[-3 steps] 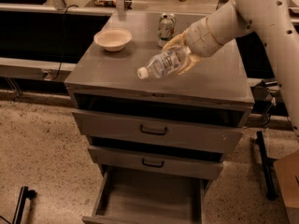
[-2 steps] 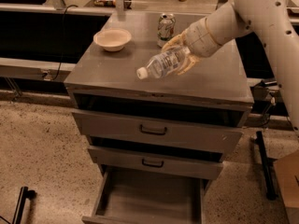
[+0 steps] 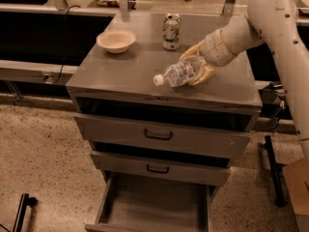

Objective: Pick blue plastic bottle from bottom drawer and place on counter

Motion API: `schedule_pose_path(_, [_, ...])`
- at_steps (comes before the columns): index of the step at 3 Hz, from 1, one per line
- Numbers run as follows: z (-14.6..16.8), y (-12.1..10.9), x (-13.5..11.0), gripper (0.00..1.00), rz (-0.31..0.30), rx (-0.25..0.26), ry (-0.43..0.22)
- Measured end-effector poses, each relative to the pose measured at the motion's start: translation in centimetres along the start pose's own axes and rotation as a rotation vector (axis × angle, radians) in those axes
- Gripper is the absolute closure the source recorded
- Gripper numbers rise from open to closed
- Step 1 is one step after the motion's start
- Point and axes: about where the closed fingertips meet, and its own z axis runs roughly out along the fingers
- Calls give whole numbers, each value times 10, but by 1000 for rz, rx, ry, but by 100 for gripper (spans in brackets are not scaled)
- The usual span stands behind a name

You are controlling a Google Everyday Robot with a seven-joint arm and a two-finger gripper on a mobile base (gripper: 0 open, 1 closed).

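Note:
The blue plastic bottle point(image 3: 179, 73) is clear with a white cap and a pale label. It lies tilted, cap to the left, low over the counter point(image 3: 125, 71); I cannot tell if it touches. My gripper point(image 3: 197, 65) is opening at the bottle's base end, its yellowish fingers point(image 3: 203, 76) on either side of it. The white arm comes in from the upper right. The bottom drawer point(image 3: 154, 202) stands pulled open below, with a plain grey floor and nothing in it.
A green-and-white soda can point(image 3: 172, 31) stands at the back of the counter, just behind the gripper. A beige bowl point(image 3: 116, 40) sits at the back left. The two upper drawers point(image 3: 159, 134) with dark handles are closed. A dark post point(image 3: 273, 170) stands on the floor at right.
The gripper and the bottle have come down a little toward the counter top; the rest has not moved.

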Motion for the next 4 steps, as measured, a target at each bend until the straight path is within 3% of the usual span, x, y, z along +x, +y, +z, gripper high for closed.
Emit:
schedule_pose_path(1, [2, -2, -1, 13, -3, 5, -1])
schedule_pose_path(2, [4, -3, -1, 0, -4, 6, -3])
schedule_pose_path(3, [-3, -3, -2, 0, 1, 8, 17])
schedule_pose_path(4, [-60, 4, -13, 0, 5, 49, 75])
